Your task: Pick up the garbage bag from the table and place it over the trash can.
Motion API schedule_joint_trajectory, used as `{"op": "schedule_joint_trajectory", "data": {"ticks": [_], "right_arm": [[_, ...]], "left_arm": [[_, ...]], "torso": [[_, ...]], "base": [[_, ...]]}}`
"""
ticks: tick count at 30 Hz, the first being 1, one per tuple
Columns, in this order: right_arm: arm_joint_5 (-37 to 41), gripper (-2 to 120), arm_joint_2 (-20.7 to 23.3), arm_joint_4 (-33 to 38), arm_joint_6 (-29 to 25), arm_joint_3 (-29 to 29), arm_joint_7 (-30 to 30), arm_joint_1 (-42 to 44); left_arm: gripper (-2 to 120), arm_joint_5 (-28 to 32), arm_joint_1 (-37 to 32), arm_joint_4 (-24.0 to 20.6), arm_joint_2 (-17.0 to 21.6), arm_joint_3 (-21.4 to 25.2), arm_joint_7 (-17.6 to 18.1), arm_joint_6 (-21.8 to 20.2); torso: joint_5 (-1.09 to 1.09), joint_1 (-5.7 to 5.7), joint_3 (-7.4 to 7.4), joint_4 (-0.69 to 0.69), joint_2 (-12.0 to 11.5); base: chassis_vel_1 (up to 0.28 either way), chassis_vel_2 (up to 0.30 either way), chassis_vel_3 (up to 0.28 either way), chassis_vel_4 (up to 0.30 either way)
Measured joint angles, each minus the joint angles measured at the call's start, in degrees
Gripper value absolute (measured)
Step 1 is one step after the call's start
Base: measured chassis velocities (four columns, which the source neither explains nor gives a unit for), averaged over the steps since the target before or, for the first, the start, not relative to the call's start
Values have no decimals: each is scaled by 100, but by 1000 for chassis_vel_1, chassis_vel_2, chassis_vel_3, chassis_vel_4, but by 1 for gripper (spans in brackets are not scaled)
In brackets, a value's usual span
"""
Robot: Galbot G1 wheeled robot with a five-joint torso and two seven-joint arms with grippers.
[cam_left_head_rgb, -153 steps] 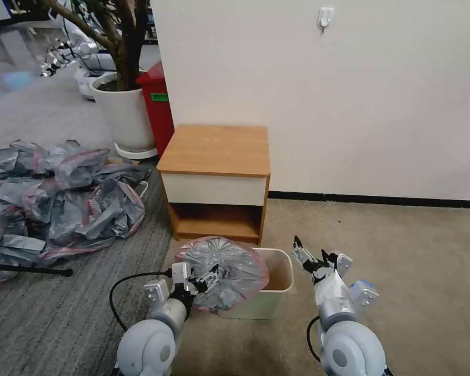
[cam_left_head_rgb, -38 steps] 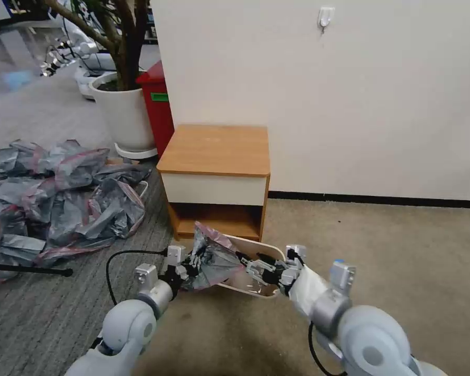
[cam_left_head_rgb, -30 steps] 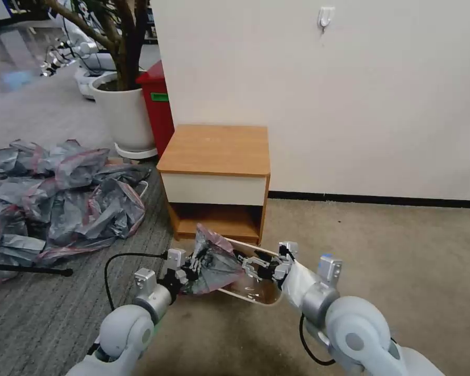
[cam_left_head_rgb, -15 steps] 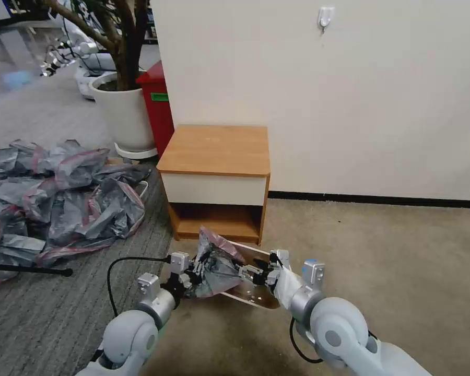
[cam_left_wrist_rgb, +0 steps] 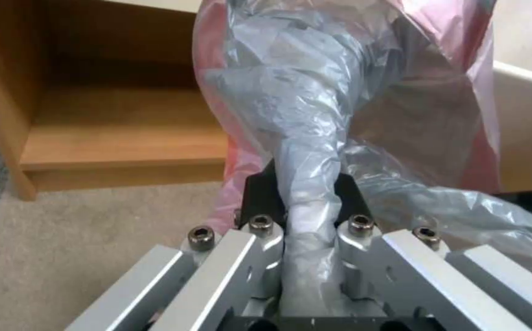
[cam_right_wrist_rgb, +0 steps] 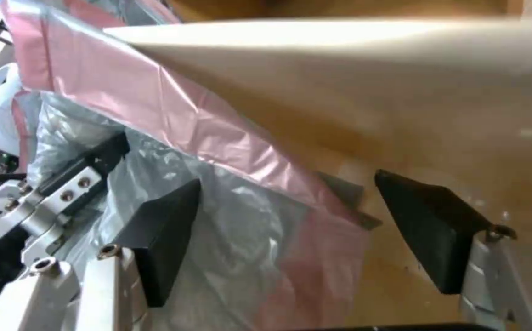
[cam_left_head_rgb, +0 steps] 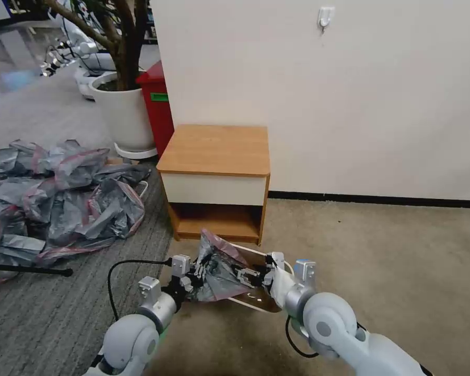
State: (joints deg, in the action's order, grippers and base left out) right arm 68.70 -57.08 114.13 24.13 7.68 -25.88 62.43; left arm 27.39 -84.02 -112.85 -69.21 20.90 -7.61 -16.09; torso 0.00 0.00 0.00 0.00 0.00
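Head view finds the left tool (cam_left_head_rgb: 197,272) pinching the garbage bag (cam_left_head_rgb: 216,269) at the tilted trash can (cam_left_head_rgb: 257,302), right tool (cam_left_head_rgb: 249,275) spread inside; next, stretching the rim around.

Heap of crumpled grey-pink bags (cam_left_head_rgb: 57,198) spread over the grey ribbed carpet (cam_left_head_rgb: 62,308), far left. Black rod (cam_left_head_rgb: 28,270) lies along the heap's near edge. Behind the heap: white plant pot (cam_left_head_rgb: 124,117) holding a tree trunk (cam_left_head_rgb: 121,47), standing on a pale saucer. Tall red bin (cam_left_head_rgb: 157,107) just beside the pot, against the cream wall (cam_left_head_rgb: 350,104). White wall hook (cam_left_head_rgb: 325,17) high on the wall. Black skirting strip (cam_left_head_rgb: 376,199) along the wall's base. Beige carpet (cam_left_head_rgb: 391,261) covers the floor to the right.
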Motion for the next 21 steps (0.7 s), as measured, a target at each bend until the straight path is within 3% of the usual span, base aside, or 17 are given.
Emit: {"op": "schedule_joint_trajectory", "data": {"ticks": [10, 16, 19, 21], "right_arm": [[136, 76, -141, -143, 30, 88, -93, -93], [134, 60, -166, -155, -96, 82, -97, -79], [120, 42, -179, -177, -191, 81, -92, -54], [118, 37, -181, -178, -209, 81, -89, -49]], "left_arm": [[6, -14, -3, -10, -20, -10, -3, 6], [6, -26, 7, 17, -12, -19, -3, 6], [6, -39, 57, 71, -14, -57, -3, 6], [6, -40, 68, 83, -15, -68, -3, 6]], "torso": [[0, 0, 0, 0, 0], [0, 0, 0, 0, 0], [0, 0, 0, 0, 0], [0, 0, 0, 0, 0]], "base": [[0, 0, 0, 0], [0, 0, 0, 0], [0, 0, 0, 0], [0, 0, 0, 0]]}}
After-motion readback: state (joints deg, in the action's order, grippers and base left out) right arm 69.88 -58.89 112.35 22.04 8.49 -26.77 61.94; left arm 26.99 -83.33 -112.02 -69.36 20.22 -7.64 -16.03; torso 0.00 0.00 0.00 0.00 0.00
